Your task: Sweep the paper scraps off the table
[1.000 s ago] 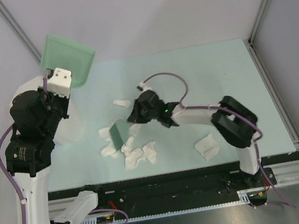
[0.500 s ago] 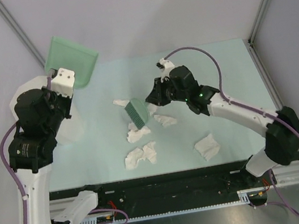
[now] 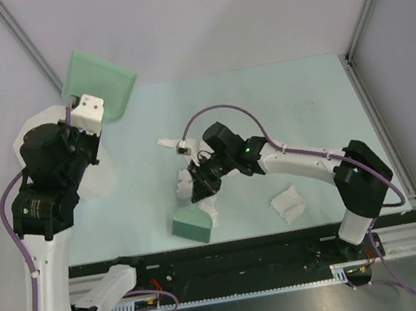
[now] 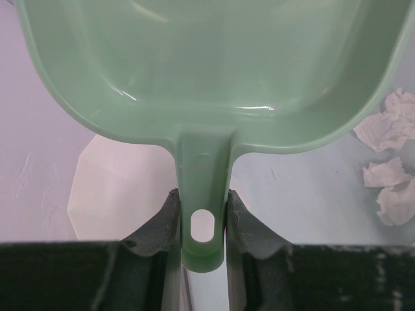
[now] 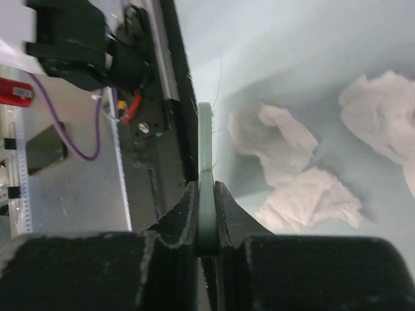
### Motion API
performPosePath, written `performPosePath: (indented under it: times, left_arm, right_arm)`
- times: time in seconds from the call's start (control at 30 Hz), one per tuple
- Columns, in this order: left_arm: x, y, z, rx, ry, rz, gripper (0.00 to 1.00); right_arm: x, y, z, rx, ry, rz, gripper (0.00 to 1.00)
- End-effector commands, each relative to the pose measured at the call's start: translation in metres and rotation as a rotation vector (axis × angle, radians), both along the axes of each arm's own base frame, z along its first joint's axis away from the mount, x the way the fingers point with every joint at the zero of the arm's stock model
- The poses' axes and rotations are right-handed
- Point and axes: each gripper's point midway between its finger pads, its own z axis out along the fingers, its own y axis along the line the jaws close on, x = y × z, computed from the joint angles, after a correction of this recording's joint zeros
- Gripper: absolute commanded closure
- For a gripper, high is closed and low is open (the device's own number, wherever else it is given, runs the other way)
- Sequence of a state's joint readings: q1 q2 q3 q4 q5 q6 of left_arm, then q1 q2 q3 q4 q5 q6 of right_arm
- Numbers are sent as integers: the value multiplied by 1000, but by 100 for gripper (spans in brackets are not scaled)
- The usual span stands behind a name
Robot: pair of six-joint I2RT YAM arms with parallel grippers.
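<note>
A: R pincer [image 5: 206, 197]?
B: Clamped on brush [image 3: 192, 226]; bristles at counter's [image 3: 304, 107] near edge, scraps [image 3: 288, 204] just behind and to its right.
A: L pincer [image 4: 203, 217]?
B: Clamped on dustpan [image 4: 207, 65] handle, held up far-left.

Legend: no lettering, label, brand mark, number or sign can be read in any of the three views. The table [image 3: 302, 100], the green dustpan [image 4: 207, 65] and the green brush [image 3: 192, 226] show plain, unmarked surfaces. The white housing of the left arm [image 3: 47, 270] carries no readable marking from the top view. The small red part [image 5: 16, 92] beside the front rail, seen from the right wrist, is too small and blurred to tell whether it bears any print.
</note>
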State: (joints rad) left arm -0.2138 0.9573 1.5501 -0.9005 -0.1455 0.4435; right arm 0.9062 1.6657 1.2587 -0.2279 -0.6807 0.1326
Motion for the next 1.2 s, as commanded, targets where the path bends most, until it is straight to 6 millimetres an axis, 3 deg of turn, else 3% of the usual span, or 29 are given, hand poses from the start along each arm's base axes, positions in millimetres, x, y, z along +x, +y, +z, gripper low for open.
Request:
performPosePath:
  times: [0.0,0.07,0.13,0.2,0.27,0.33,0.43,0.5,0.6,0.63,0.67,0.73,0.8,0.83,0.9,0.93,1.07,1.1,1.17]
  left_arm:
    - [2,-3,4,-31,-21,1,100]
    - [1,-2,3,-29,-19,5,100]
    - [2,-1,-1,-23,-10,9,100]
    - [4,-1,-6,-19,1,10,100]
    - [5,-3,-10,-15,14,2,100]
    - [7,-4,-15,-14,28,-2,100]
    - [10,-6,-25,-8,53,-10,100]
    - [11,-7,-34,3,77,-18,100]
    - [13,-11,-49,7,115,-43,100]
    - [14,-13,-54,14,129,-54,100]
    - [15,-18,-63,12,153,-84,100]
    - [15,-26,-74,16,180,-132,100]
    - [14,-42,-90,-4,227,-210,100]
    - [14,-48,-96,-11,244,-238,100]
    - [12,-64,-114,-6,297,-303,100]
    - [10,-75,-120,6,315,-344,100]
    - [-5,-103,-163,84,422,-452,100]
    - [-10,-106,-173,119,447,-475,100]
    - [-32,-121,-199,173,525,-579,100]
  right_arm:
    - [28,-9,-9,-59,-54,-41,100]
    - [51,-22,-29,-159,-90,-117,100]
    - [75,-38,-32,-206,-120,-197,100]
    - [105,-56,-25,-249,-177,-315,100]
    - [127,-66,-5,-242,-248,-405,100]
    - [134,-70,10,-218,-272,-433,100]
    - [121,-67,47,-162,-297,-410,100]
    - [104,-75,78,-122,-296,-413,100]
    - [82,-109,108,-136,-250,-548,100]
    - [79,-135,98,-232,-222,-644,100]
    - [69,-155,105,-246,-211,-711,100]
    - [50,-194,76,-381,-112,-861,100]
    - [24,-217,76,-362,-30,-952,100]
    - [9,-232,55,-420,17,-977,100]
    - [-9,-250,55,-383,71,-1049,100]
    - [-16,-265,40,-430,84,-1086,100]
    - [-15,-313,16,-476,96,-1325,100]
    - [-10,-327,16,-487,53,-1400,100]
    - [-3,-337,23,-444,18,-1483,100]
